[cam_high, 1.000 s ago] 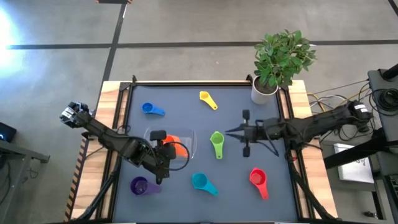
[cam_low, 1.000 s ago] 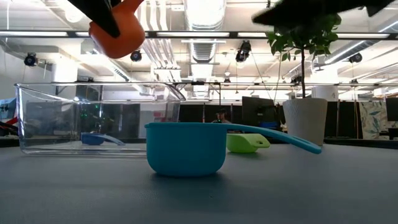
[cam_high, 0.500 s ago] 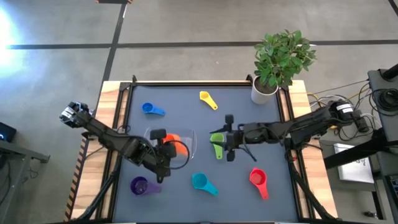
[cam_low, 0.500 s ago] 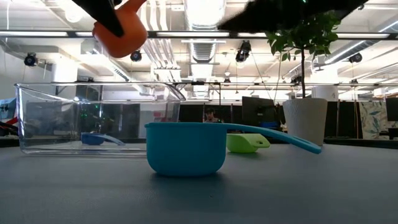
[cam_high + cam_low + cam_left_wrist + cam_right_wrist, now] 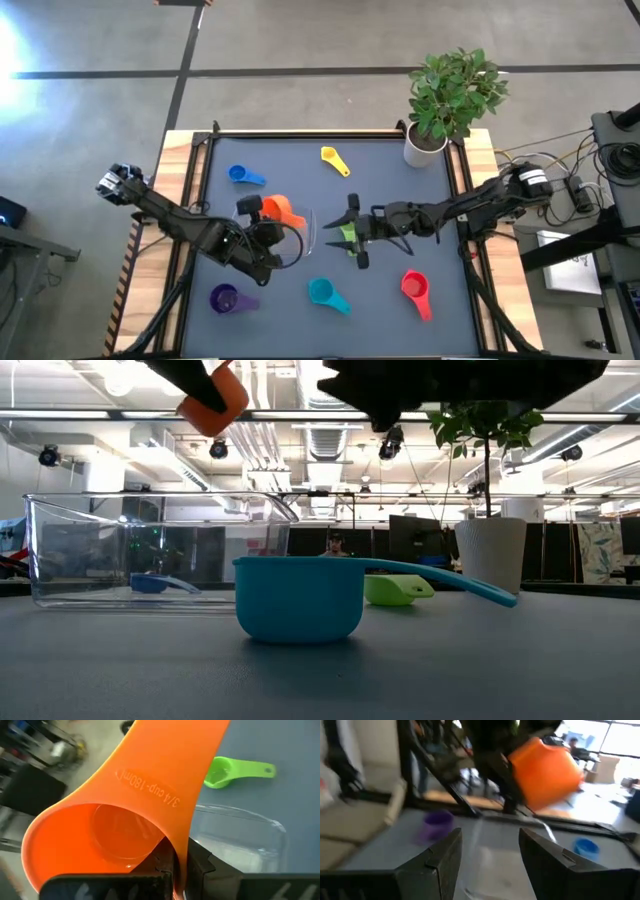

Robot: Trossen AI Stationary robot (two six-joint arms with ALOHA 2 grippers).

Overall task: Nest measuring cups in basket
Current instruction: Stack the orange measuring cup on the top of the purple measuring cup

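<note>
My left gripper (image 5: 262,228) is shut on the orange cup (image 5: 282,212) and holds it in the air over the clear basket (image 5: 308,238), which stands on the mat. My right gripper (image 5: 338,232) is open and hovers above the green cup (image 5: 347,236), just right of the basket. Its two fingers (image 5: 445,855) point toward the orange cup (image 5: 545,770). The other cups lie loose on the mat: blue (image 5: 243,177), yellow (image 5: 335,160), purple (image 5: 228,298), teal (image 5: 325,292) and red (image 5: 415,290). My left gripper (image 5: 180,865) pinches the orange cup between its two fingers at the bowl's wall, beside the root of the handle (image 5: 170,845). The handle (image 5: 185,765) points away from the fingers. The cup is lifted clear, tilted, well above the basket's rim (image 5: 160,498).
A white plant pot (image 5: 425,148) stands at the mat's far right corner. The teal cup (image 5: 300,600) lies closest to the near edge, with the green cup (image 5: 398,590) behind it. Wooden rails (image 5: 180,170) border the mat on both sides.
My left gripper has raised the orange cup higher above the basket and carried it a little toward the far edge. My right gripper has travelled toward the table's left, from beside the green cup to above it, and has stayed open.
</note>
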